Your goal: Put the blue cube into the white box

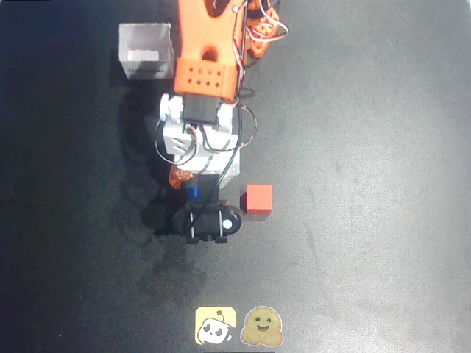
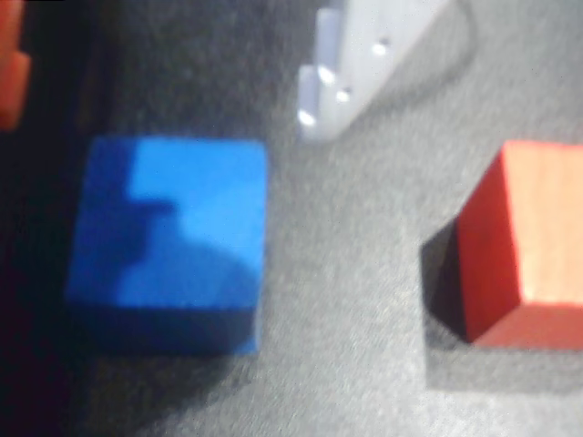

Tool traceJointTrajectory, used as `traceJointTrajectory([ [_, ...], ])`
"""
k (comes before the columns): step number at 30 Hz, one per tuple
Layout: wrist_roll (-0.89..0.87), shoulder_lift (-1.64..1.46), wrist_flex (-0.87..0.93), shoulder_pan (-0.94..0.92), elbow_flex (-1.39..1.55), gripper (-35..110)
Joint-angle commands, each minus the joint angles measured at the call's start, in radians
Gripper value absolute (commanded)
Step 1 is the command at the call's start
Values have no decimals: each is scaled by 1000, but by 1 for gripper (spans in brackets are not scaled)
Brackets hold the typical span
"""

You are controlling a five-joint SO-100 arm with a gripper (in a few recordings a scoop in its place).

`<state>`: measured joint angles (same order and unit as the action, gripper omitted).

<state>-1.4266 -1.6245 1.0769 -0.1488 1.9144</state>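
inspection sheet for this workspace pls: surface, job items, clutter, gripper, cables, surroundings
Surface: dark matte table, bare apart from the items below.
Job's things: blue cube sits flat on the table between the fingers, largely hidden under the arm in the overhead view; white box stands at the top left of the overhead view, open side up, apart from the cube.
Clutter: red cube beside the blue cube, a gap between them.
Grippers: gripper open, one white finger and one orange finger flanking the blue cube without touching it.
Cables: black and white wires looped along the arm.
Surroundings: two stickers at the bottom edge of the overhead view.
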Motion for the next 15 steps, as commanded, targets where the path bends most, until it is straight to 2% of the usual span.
traceJointTrajectory([
  [1,0,15,-37,-5,-37,24],
  [11,-6,129,-135,-3,-57,22],
  [13,-6,146,-158,-5,-60,17],
  [15,-15,156,-169,-12,-60,5],
])
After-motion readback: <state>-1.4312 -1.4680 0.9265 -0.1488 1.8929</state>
